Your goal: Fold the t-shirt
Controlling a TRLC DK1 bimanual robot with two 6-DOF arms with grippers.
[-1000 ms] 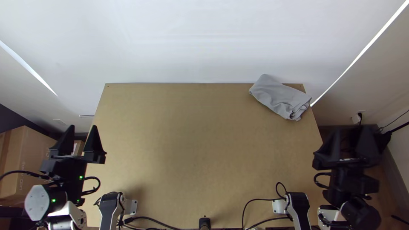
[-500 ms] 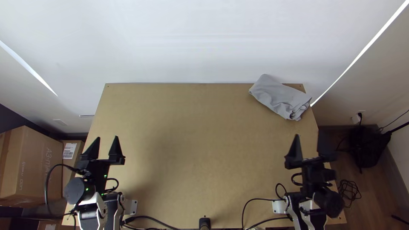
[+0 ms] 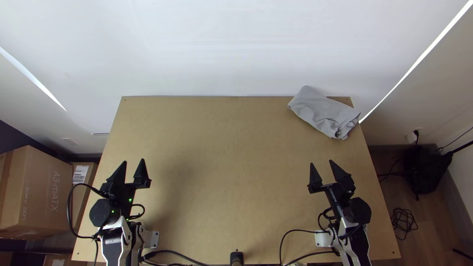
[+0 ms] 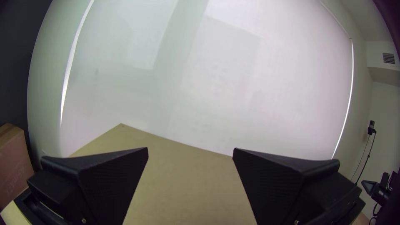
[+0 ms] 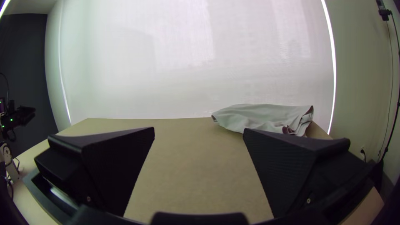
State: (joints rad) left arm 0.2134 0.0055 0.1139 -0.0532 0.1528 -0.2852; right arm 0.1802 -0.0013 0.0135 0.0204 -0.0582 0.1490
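Observation:
A light grey t-shirt lies bunched at the table's far right corner in the top view, partly over the edge; whether it is folded inside cannot be told. The right wrist view has the same shirt beyond the fingers. My left gripper stands open over the left side, well away from the cloth; in its wrist view the gripper holds nothing. My right gripper is open on the near side of the shirt, apart from it, and in its wrist view the gripper has bare tabletop between its fingers.
The wooden table spreads between the arms, with a white wall behind its far edge. Cardboard boxes stand left of the table. Black cables lie along the near edge, and a black bag is on the floor at right.
Both arms have come inward from the table's sides: the left gripper has moved right, the right gripper left. The shirt has stayed where it was.

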